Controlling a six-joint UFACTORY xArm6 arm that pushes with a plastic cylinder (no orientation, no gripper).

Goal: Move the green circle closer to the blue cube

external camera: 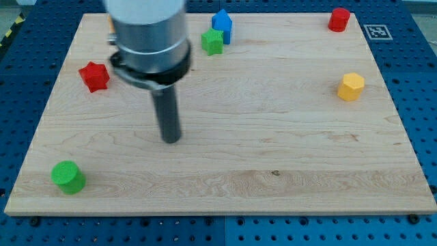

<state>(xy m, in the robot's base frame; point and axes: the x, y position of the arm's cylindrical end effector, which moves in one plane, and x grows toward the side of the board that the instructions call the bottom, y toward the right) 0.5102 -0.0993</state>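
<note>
The green circle (68,177) is a short green cylinder at the view's bottom left of the wooden board (273,150). The blue block (222,26) stands at the view's top, a little left of centre, and a green star-like block (212,42) touches its lower left side. My tip (171,139) is the lower end of the dark rod, left of the board's centre. It stands apart from every block, up and to the right of the green circle and well below the blue block.
A red star-like block (94,76) lies at the view's left. A red cylinder (339,19) stands at the top right. A yellow hexagonal block (351,87) lies at the right. The arm's grey housing (149,34) hides part of the board's top left.
</note>
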